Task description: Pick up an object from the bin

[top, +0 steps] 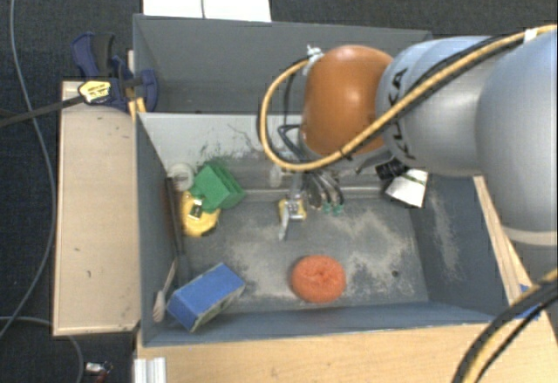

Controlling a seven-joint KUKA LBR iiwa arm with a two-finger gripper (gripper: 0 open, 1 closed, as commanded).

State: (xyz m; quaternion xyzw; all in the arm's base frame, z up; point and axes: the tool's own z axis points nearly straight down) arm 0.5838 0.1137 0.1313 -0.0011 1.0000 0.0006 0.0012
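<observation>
**Base:** How far along are you?

**Operator:** Early. I am seeing nothing lifted out, so the pick is not yet done. The hand (293, 214) is hanging low over the middle of the bin (288, 322), above a small yellow-and-metal thing. The arm (453, 111) is covering much of the far side.

**Base:** Clenched or released?

**Operator:** I cannot tell; the wrist is shadowing it from up here. I am not logging anything as grasped.

**Base:** What is sitting next nearest?

**Operator:** An orange round lump (317, 277). It is lying just beyond the hand toward the near wall, a little to the arm's side, close but not touching. I am treating that as the likely target, as a guess only.

**Base:** Anything else within reach?

**Operator:** A green block (215, 186) is lying out on the side of the hand away from the arm, with a small yellow thing (198, 216) touching it. A blue box (205, 295) is leaning in the near corner on that same side, well apart from the hand.

**Base:** What is left?

**Operator:** All of it, I am judging: lining up over a thing, closing on it, lifting it out.
</observation>
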